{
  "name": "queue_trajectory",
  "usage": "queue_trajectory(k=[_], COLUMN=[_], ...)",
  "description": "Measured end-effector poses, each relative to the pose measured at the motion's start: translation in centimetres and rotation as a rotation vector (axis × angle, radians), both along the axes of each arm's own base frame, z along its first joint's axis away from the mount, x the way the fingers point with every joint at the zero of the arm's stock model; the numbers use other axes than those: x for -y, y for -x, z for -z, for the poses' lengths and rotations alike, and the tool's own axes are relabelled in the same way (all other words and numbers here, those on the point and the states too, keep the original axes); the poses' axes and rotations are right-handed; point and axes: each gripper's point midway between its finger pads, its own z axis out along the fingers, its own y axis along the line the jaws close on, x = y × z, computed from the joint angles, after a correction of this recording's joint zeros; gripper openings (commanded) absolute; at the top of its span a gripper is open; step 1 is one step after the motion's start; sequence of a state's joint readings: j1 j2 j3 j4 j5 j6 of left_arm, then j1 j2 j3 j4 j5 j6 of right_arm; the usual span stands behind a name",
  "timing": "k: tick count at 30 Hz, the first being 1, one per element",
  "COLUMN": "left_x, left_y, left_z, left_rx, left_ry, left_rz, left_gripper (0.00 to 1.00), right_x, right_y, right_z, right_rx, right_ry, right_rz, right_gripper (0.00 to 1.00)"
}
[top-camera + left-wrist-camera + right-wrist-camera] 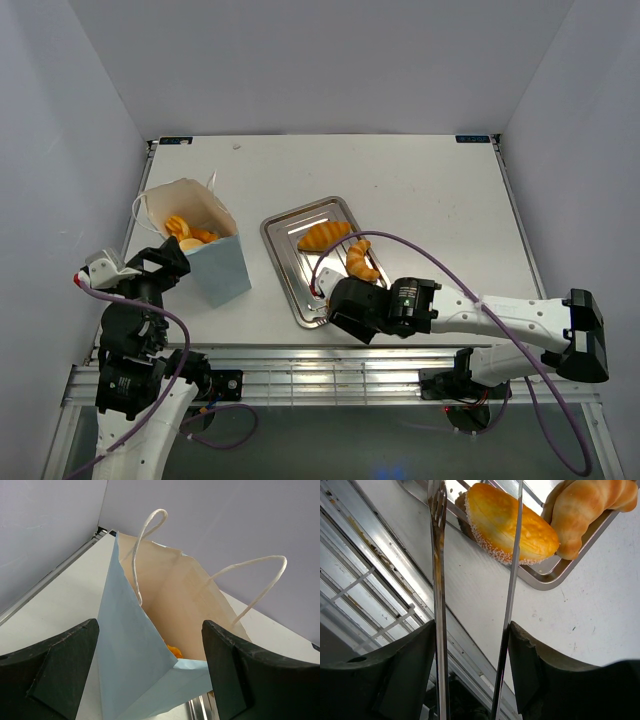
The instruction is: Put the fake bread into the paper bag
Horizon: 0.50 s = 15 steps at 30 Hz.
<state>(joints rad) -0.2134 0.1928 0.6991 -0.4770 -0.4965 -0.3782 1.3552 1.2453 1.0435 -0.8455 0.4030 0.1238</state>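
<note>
Two tong arms [439,605] clamped in right pincer [472,642] reach bread [505,525]; left pincer [150,625] gapes around paper bag [127,650].

- paper bag [130,645]: matt paper, pale blue outside, cream inside
- tray [286,272]: shiny, smooth metal
- fake bread [325,235] on the tray: glossy, plastic-looking
- tongs [439,580]: polished metal

One paper bag [222,265], one tray [290,270], three pastries [325,234] on the tray.

Bright even light, soft shadows, tray [283,262] glare, sharp focus
</note>
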Motion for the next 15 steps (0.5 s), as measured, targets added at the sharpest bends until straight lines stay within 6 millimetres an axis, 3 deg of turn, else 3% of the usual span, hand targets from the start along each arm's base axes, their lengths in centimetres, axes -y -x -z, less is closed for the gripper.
queue_trajectory(k=[12,15], left_x=[0.07,0.08], left_y=[0.02,0.01], left_z=[-0.02,-0.02], left_rx=[0.001,0.001], left_ry=[0.000,0.000], left_rz=[0.004,0.005], left_gripper=[0.94,0.94], right_x=[0.72,0.97], right_y=[-0.87,-0.91], right_z=[0.01,0.31], right_rx=[0.049,0.051], right_ry=[0.034,0.050], right_rz=[0.026,0.028], right_gripper=[0.61,0.57])
